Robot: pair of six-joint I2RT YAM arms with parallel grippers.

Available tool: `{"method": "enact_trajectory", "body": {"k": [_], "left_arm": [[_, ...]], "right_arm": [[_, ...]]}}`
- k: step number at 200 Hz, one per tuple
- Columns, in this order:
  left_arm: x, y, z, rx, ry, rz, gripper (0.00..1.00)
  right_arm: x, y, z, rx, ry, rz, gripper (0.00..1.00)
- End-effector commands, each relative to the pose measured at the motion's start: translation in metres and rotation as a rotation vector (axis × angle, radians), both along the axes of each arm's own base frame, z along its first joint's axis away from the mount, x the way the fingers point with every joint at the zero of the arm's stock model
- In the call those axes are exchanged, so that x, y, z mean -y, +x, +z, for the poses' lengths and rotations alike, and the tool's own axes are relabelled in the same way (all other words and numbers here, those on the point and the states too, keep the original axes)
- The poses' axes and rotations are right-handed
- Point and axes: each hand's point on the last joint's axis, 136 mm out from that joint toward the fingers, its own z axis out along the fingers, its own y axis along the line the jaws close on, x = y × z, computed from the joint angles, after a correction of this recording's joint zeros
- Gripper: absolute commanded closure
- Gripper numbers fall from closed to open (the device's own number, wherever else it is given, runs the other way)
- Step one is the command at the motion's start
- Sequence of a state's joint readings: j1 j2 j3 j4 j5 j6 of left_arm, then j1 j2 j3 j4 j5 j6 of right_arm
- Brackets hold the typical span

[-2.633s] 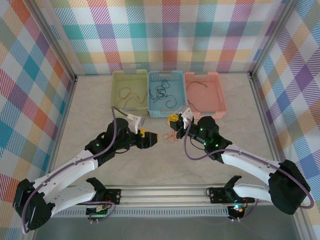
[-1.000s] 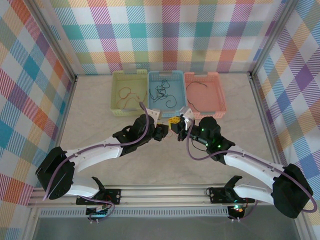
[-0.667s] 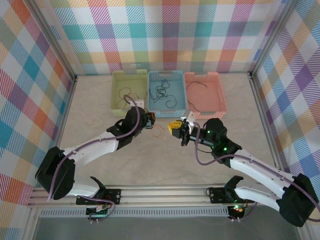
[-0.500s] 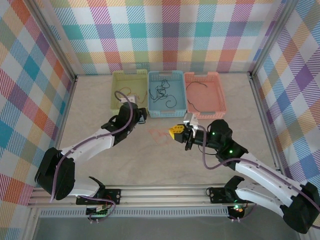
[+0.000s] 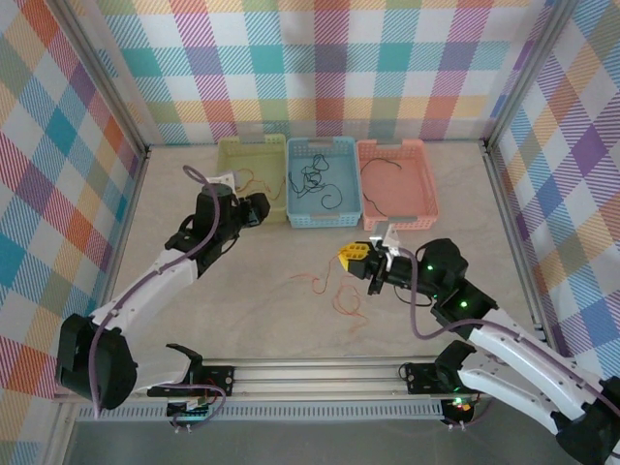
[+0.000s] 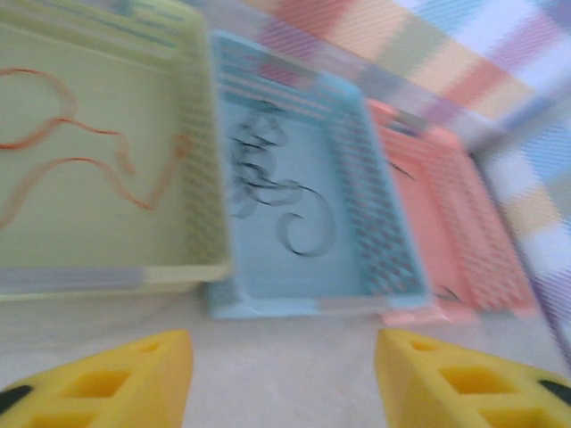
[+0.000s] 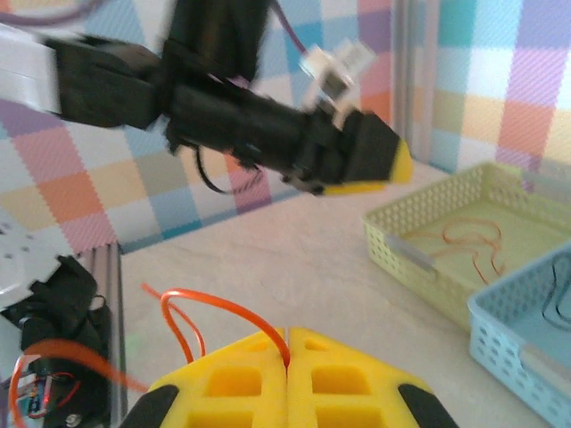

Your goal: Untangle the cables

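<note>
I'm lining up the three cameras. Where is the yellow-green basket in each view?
Top external: yellow-green basket, leftmost of the far row.
Left wrist: the basket, upper left.
Right wrist: the basket, right side at mid-height.
Shared landmark: the blue basket right beside it.

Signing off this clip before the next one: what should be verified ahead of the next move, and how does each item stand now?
1. Right gripper has a firm pinch on an orange cable: ok, jaws shut on it.
2. Left gripper is free to take a strand: ok, fingers apart, nothing between them.
3. Held cable is parted from the loose cables on the table: cannot tell.
4. Green basket has room: ok, one thin orange wire inside.
5. Arms clear of each other: ok, left gripper by the green basket, right gripper mid-table.
</note>
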State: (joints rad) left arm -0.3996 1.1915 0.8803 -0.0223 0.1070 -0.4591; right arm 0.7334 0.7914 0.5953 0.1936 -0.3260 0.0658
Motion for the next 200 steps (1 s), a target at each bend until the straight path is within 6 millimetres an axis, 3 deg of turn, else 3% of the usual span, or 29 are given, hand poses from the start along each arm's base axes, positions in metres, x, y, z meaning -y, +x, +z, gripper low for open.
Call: {"method": "enact_trajectory", "body": {"k": [1, 39, 65, 114, 152, 168, 200], "left_arm": [[0.048, -0.045, 0.037, 0.066, -0.165, -0.304, 0.36], [0.083, -0.101, 0.061, 0.159, -0.148, -0.549, 0.24], [0.096, -0.121, 0.063, 0.194, -0.119, -0.662, 0.17], [0.114, -0.140, 0.028, 0.111, -0.027, -0.767, 0.16], [0.127, -0.147, 0.015, 0.077, -0.014, -0.818, 0.17], [0.129, -0.147, 0.006, 0.045, 0.001, -0.820, 0.24], [0.129, -0.146, -0.005, 0.007, 0.015, -0.815, 0.68]], "right_arm": [[-0.002, 0.014, 0.009, -0.019, 0.018, -0.053, 1.00], [-0.019, 0.024, -0.007, -0.061, -0.012, -0.020, 1.00], [-0.026, 0.029, -0.009, -0.076, -0.026, -0.005, 1.00], [-0.031, 0.022, -0.001, -0.079, -0.009, 0.047, 1.00], [-0.034, 0.017, -0.001, -0.085, -0.008, 0.081, 1.00], [-0.034, 0.019, -0.001, -0.085, -0.005, 0.072, 1.00], [-0.033, 0.024, 0.001, -0.082, -0.007, 0.054, 1.00]]}}
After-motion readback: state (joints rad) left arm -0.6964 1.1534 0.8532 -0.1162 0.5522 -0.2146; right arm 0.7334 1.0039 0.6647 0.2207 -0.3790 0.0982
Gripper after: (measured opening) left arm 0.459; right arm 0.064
